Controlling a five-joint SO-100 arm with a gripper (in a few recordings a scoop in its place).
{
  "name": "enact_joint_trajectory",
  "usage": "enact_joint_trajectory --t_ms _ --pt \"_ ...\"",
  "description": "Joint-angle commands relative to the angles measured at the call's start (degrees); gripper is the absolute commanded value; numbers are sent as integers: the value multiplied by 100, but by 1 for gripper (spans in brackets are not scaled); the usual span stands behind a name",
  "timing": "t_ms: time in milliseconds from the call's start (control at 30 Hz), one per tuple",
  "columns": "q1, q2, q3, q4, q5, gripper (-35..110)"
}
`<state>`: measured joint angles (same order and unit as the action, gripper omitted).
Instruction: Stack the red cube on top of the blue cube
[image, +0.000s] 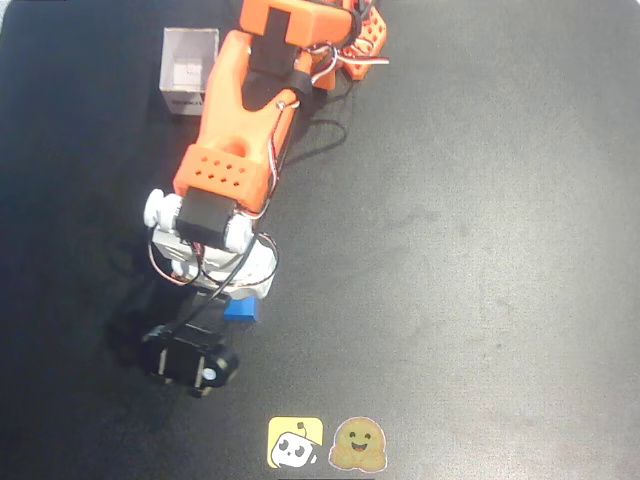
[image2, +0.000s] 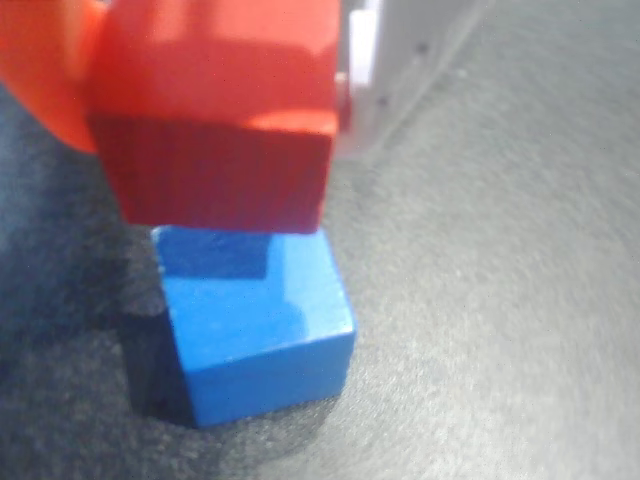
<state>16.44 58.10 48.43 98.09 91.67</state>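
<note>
Red cube (image2: 220, 120) fills the top of the wrist view, clamped between the jaws of the gripper (image2: 215, 110), an orange finger (image2: 40, 80) on its left and a white one (image2: 362, 70) on its right. It hangs over the far part of the blue cube (image2: 255, 320), casting a shadow on its top face. To stack well, I judge it should come nearer the camera until the edges line up, then lower flat before release. Overhead, the blue cube (image: 239, 310) peeks beside the wrist.

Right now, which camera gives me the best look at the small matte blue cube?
The wrist view: the small matte blue cube sits close and large, top and side faces visible, with the red cube above it. The overhead view shows a small blue corner beside the white gripper.
</note>
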Motion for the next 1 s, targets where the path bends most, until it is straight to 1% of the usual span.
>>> enact_joint_trajectory --t_ms 0,333,567,833,967 --pt "18 35 -211 88 -299 0" --pt "-79 26 -158 316 -562 0" --pt "-53 26 -158 519 -554 0" --pt "-26 97 229 527 -1336 0" --pt "-35 141 325 527 -1512 0"
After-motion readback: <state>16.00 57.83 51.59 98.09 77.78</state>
